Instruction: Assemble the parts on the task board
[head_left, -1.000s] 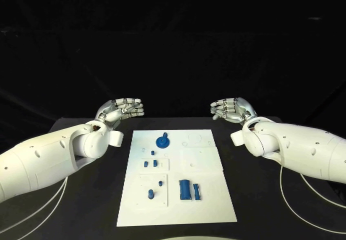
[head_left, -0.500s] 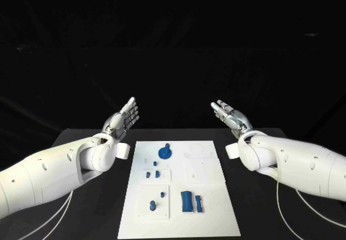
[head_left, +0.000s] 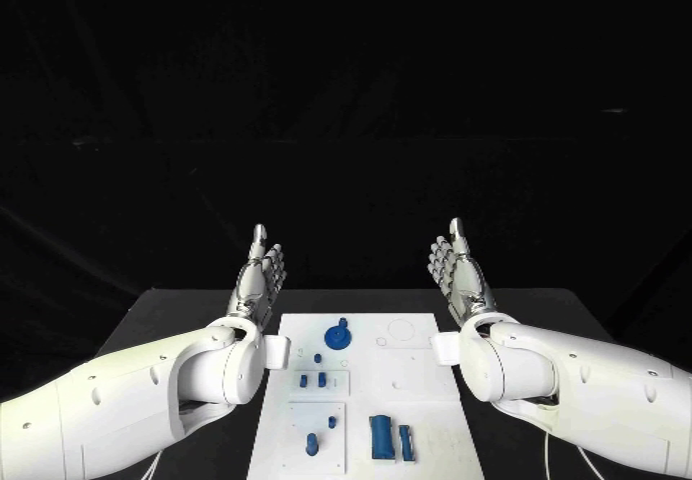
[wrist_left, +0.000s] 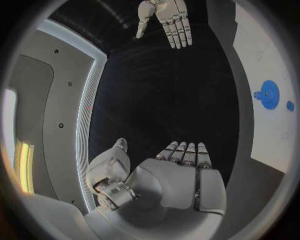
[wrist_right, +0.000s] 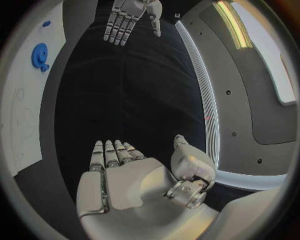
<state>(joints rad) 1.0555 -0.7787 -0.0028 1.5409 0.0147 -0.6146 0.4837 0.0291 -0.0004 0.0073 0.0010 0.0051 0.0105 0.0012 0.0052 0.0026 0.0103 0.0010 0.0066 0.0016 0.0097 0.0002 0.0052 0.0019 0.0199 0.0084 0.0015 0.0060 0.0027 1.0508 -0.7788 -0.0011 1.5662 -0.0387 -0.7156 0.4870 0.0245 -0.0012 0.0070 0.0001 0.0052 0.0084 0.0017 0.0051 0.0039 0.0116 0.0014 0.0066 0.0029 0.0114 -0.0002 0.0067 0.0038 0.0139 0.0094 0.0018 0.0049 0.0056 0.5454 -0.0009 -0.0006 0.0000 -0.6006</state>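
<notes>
Head view: task board (head_left: 418, 375), long parts (head_left: 381, 437) | wrist views: left hand (wrist_left: 178, 182), right hand (wrist_right: 122, 182) spread, empty

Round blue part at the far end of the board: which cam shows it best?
Head view: the round blue part faces the camera whole, seated on the task board, with the other parts as context. The left wrist view and the right wrist view catch it small and curved near the rim.
</notes>
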